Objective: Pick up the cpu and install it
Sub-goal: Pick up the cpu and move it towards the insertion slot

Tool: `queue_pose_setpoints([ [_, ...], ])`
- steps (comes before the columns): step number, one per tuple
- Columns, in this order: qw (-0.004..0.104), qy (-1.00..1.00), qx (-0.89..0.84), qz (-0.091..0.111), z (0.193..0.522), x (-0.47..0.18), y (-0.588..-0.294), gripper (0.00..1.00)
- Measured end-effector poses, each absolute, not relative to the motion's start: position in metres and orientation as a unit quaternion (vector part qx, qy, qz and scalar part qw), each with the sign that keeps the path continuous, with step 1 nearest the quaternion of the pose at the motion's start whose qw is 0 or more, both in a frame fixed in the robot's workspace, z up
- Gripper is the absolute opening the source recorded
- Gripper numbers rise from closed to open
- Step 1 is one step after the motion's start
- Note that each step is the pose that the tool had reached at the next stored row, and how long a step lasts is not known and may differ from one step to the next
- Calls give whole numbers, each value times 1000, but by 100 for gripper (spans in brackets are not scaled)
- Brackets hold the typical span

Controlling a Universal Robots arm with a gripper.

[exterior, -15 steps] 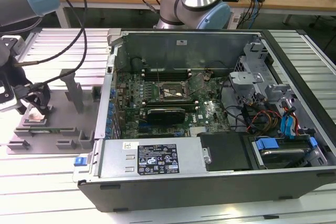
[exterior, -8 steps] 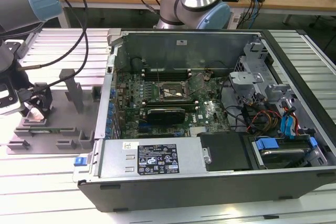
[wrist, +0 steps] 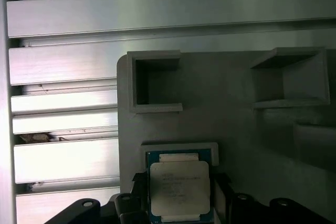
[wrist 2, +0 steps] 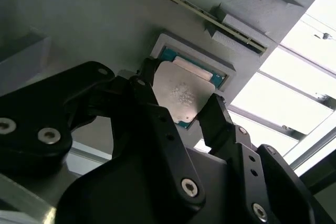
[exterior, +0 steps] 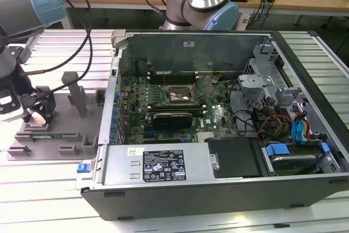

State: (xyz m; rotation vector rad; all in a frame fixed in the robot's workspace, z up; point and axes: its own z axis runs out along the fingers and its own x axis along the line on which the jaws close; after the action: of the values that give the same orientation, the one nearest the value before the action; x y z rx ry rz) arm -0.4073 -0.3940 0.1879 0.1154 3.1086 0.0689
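At the exterior view's left, the gripper [exterior: 39, 116] hangs low over the grey holder tray [exterior: 71, 135]; the cpu [wrist: 179, 188] lies in its little pocket there; the fingers [wrist 2: 218, 121] stand apart, one each side for squeezing, holding nothing.

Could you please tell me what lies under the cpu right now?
The cpu rests in a shallow square pocket of the grey fixture plate, and the pocket's raised rim shows around it. The pocket floor beneath cannot be seen, because the chip covers it.
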Motion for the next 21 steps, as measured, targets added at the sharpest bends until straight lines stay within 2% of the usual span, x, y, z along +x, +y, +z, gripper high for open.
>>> queue_pose_setpoints([
  [5,15,999,37,22,188,-407,-394,60],
  [7,15,999,37,22,188,-407,-394,59],
  [8,15,999,37,22,188,-407,-394,55],
  [17,15,999,37,22,194,-407,-394,55],
  [21,15,999,37,22,219,-407,-394,55],
])
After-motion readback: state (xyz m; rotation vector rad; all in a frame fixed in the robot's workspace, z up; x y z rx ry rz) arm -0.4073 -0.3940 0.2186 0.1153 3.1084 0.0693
